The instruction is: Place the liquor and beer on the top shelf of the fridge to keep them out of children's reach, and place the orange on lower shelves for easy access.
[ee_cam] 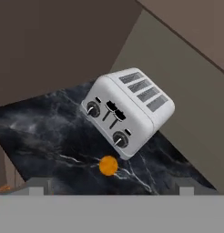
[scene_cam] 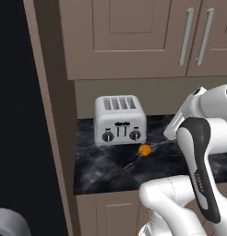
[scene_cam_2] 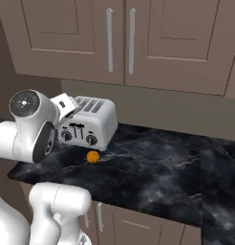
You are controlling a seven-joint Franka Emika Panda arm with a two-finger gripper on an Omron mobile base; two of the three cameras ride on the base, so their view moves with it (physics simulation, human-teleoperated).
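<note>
1. Dark marbled stone makes up the counter (scene_cam: 110, 170), which runs under brown wall cabinets (scene_cam: 129, 37) with pale bar handles.
2. Out on that counter sits the orange (scene_cam: 144, 150), a small plain ball resting on bare stone just in front of the toaster's right front corner; the right base view (scene_cam_2: 92, 156) and my hand view (ee_cam: 108, 165) show it too.
3. Behind it stands the silver four-slot toaster (scene_cam: 120, 120), its two dials and levers facing me, close to the back wall.
4. My gripper (ee_cam: 111, 185) hangs above the counter short of the orange, with both light grey finger tips spread wide apart at the bottom of my hand view and nothing between them.
5. My white arm (scene_cam: 198, 156) bends up at the counter's front edge, its upper part crossing in front of the toaster in the right base view.
6. At the far left, a tall dark panel (scene_cam: 14, 115) stands beside the cabinet side.
</note>
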